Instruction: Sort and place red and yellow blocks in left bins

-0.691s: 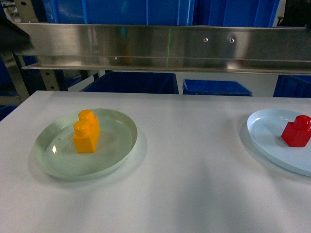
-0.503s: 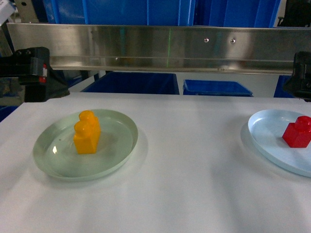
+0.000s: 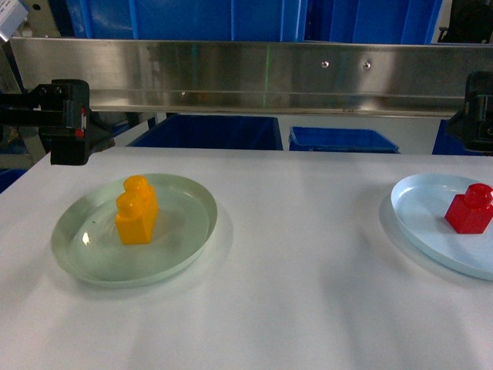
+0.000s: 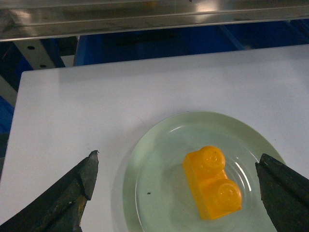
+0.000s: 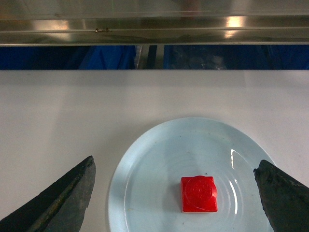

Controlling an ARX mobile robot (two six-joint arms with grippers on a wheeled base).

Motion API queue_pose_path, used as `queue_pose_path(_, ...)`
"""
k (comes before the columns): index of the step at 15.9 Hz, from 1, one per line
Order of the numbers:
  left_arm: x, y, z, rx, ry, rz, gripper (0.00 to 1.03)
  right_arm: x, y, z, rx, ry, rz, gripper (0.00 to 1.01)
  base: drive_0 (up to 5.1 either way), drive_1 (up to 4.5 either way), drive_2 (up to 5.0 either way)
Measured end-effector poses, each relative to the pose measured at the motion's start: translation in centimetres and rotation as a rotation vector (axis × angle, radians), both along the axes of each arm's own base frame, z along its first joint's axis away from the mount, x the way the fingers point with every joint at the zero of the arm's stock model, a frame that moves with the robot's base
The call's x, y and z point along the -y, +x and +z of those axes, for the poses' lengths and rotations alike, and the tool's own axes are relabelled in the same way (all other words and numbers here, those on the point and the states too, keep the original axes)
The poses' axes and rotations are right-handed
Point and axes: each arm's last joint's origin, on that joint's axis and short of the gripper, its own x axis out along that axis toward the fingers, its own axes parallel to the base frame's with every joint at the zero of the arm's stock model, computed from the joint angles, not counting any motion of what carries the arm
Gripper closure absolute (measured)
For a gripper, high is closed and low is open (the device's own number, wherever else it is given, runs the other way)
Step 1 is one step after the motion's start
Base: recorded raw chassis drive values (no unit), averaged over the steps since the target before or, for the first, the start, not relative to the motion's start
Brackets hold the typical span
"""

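The orange-yellow block (image 3: pixel 137 210) (image 4: pixel 212 182) stands with two studs up in the pale green plate (image 3: pixel 77 262) on the left. My left gripper (image 4: pixel 178 157) hangs open above that plate, its fingers wide apart on either side and touching nothing. The red block (image 3: pixel 470 210) (image 5: pixel 199 193) sits with one stud up in the pale blue plate (image 3: pixel 420 208) on the right. Over it my right gripper (image 5: pixel 175 163) is open and empty. Blue bins (image 3: pixel 208 132) stand beyond the table's far edge, below the steel rail.
A steel rail (image 3: pixel 269 77) runs across the back above the table's far edge. The left arm's black body (image 3: pixel 68 122) and the right arm's (image 3: pixel 477 112) hang in front of it. More blue crates (image 3: pixel 343 139) sit behind. The white table (image 3: pixel 308 270) spreads between the plates.
Both arms have come into the head view, the left one from the left edge and the right one at the right edge. The blocks and plates have not moved.
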Motion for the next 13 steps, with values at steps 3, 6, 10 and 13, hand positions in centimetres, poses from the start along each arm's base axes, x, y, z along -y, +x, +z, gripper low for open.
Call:
queue_pose_path(3, -0.02, -0.02, 0.08, 0.004, 0.002, 0.002, 0.05, 0.0, 0.0, 0.02, 0.001, -0.002, 0.001, 0.03, 0.0, 0.0, 0.0)
queue_pose_path(6, -0.15, -0.01, 0.11, 0.005, 0.003, 0.007, 0.05, 0.01, 0.0, -0.01, -0.001, -0.003, 0.001, 0.03, 0.0, 0.0, 0.0)
queue_pose_path(10, -0.15, -0.01, 0.11, 0.005, 0.003, 0.007, 0.05, 0.01, 0.0, 0.0, 0.0, -0.003, 0.001, 0.03, 0.0, 0.0, 0.0)
queue_pose_path(13, -0.12, -0.02, 0.1, 0.005, 0.005, 0.004, 0.05, 0.04, 0.04, -0.03, 0.005, -0.005, 0.003, 0.03, 0.0, 0.0, 0.0)
